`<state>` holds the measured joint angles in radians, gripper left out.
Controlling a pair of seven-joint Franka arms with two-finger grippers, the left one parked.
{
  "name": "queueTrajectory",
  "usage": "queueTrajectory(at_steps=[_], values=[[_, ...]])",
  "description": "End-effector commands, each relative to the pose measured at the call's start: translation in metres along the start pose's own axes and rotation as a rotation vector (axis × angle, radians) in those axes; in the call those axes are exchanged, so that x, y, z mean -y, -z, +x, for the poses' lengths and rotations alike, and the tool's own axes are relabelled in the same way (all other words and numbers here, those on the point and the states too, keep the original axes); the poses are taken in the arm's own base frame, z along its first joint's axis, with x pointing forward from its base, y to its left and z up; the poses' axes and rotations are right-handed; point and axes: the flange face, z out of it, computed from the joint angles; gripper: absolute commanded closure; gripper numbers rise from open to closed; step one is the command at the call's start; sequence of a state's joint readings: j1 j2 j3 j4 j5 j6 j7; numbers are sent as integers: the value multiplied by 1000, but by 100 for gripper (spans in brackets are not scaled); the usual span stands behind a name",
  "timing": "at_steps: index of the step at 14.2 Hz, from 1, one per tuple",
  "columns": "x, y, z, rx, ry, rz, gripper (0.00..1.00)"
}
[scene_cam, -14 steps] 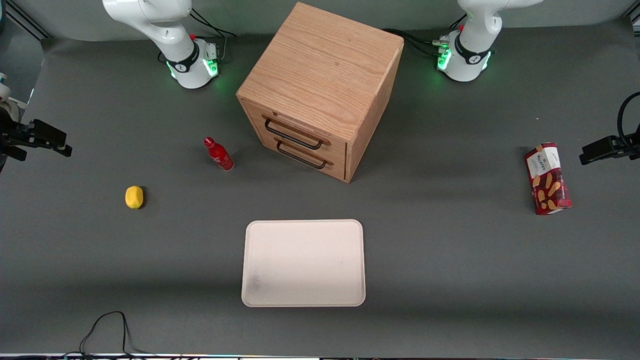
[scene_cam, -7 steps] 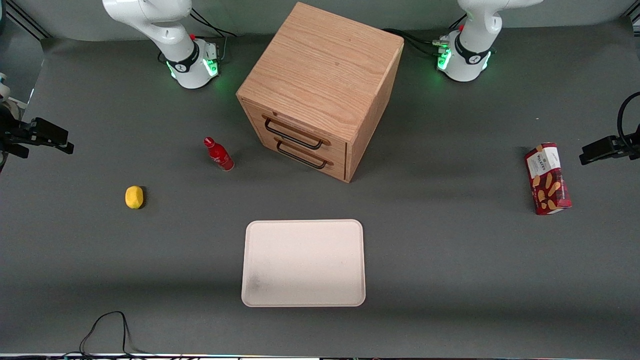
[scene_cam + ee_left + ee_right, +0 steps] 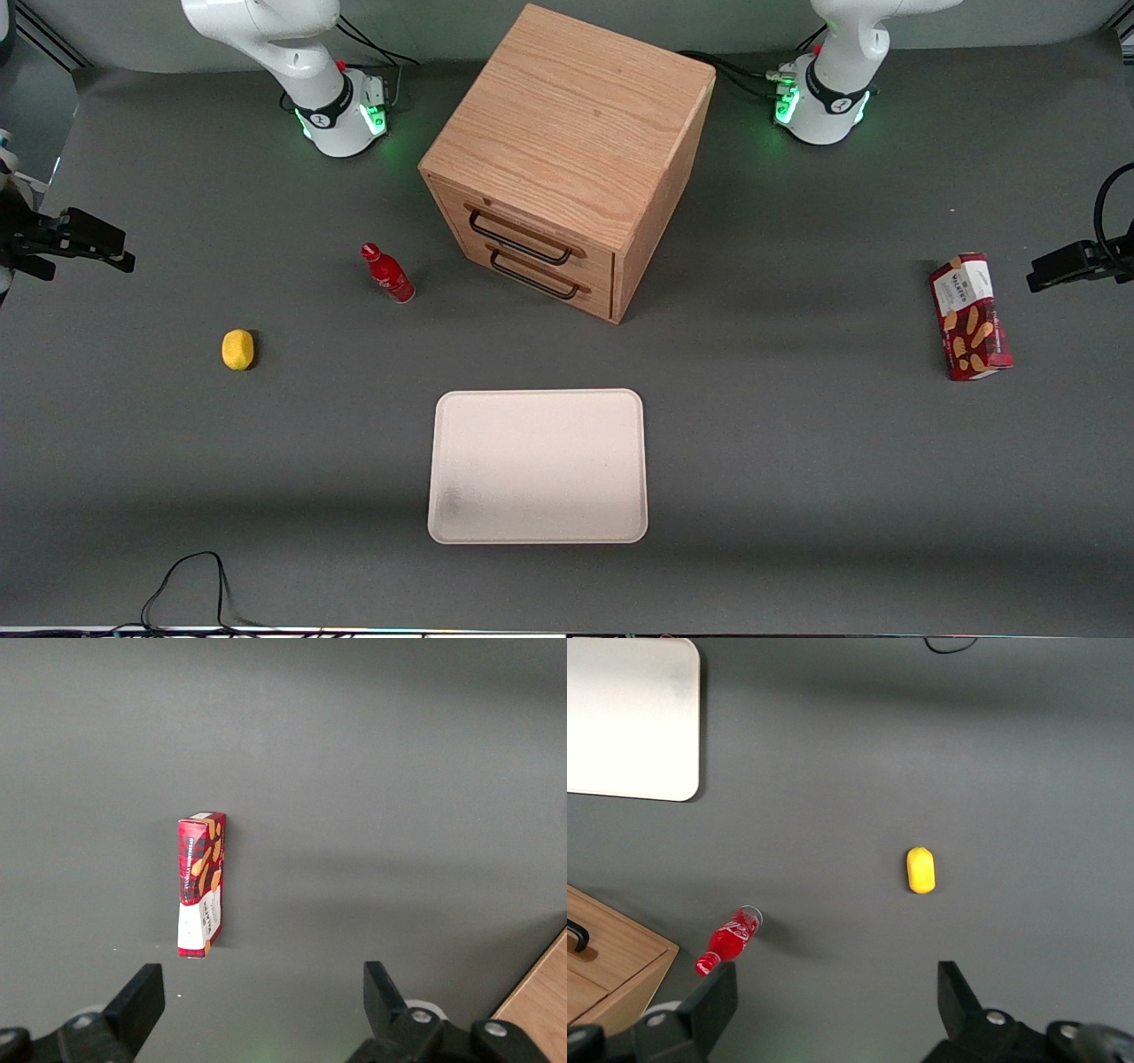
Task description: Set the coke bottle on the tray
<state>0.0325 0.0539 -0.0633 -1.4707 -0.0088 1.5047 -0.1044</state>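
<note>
The coke bottle (image 3: 387,274), small, red and red-capped, stands upright on the grey table beside the wooden drawer cabinet, on the working arm's side of it. It also shows in the right wrist view (image 3: 729,941). The cream-white tray (image 3: 537,465) lies nearer the front camera than the cabinet and holds nothing; part of it shows in the right wrist view (image 3: 629,718). My right gripper (image 3: 97,241) hovers high at the working arm's end of the table, far from the bottle. In the right wrist view the gripper (image 3: 833,1010) is open and empty.
A yellow lemon (image 3: 237,349) lies between my gripper and the bottle, nearer the front camera; it also shows in the right wrist view (image 3: 920,870). The wooden two-drawer cabinet (image 3: 567,159) stands mid-table. A red biscuit box (image 3: 970,316) lies toward the parked arm's end.
My right gripper has crept slightly toward the middle of the table. The bottle, tray and other things have not moved.
</note>
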Motion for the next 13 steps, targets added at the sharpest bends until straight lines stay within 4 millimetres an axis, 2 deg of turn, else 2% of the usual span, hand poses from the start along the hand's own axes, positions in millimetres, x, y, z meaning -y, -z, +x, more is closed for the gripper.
queueTrajectory(at_steps=[1, 6, 8, 13], values=[[26, 6, -6, 2, -11, 14, 0], [81, -3, -39, 5, -26, 26, 0], [116, -9, -57, 21, -40, 32, 0], [155, -25, -97, 23, -17, 63, 0]])
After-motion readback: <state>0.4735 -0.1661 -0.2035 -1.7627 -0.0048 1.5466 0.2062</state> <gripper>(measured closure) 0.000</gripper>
